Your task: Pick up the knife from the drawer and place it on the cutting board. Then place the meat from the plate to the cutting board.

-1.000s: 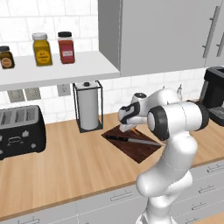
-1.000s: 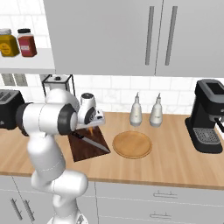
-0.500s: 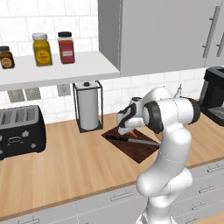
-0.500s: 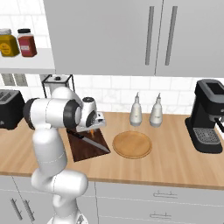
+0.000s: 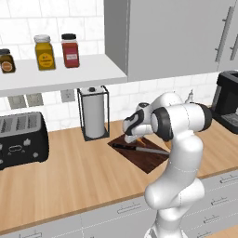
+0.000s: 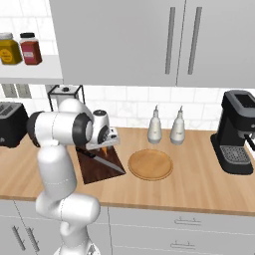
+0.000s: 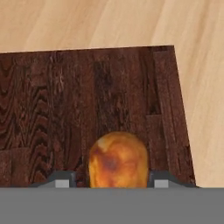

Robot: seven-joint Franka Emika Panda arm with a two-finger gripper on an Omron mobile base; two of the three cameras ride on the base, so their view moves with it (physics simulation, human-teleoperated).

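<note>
Since the earlier frames we see the arm has drawn in closer over the cutting board point(image 5: 142, 155), and the gripper point(image 5: 131, 139) has come lower, its tip now just above the board's back part. In the hand view the meat point(image 7: 118, 160), a rounded golden-brown lump, sits at the bottom centre between the two finger tips point(image 7: 61, 180), with the dark wood of the board behind it. The fingers flank the lump with a sliver of room on each side; we cannot tell whether they still grip it or have let go.

In the left base view the board lies at the middle of the frame on the wooden counter point(image 5: 79, 176), with bare counter to its left toward the toaster point(image 5: 21, 139) and the paper towel holder point(image 5: 94, 113) just behind it. In the right base view the round wooden plate point(image 6: 150, 164) lies just right of the board, near but apart.

The knife point(image 5: 139, 148) lies flat on the board in front of the gripper. In the left base view its long axis runs left to right, black handle to the left, blade pointing right and slightly toward the lower edge.
</note>
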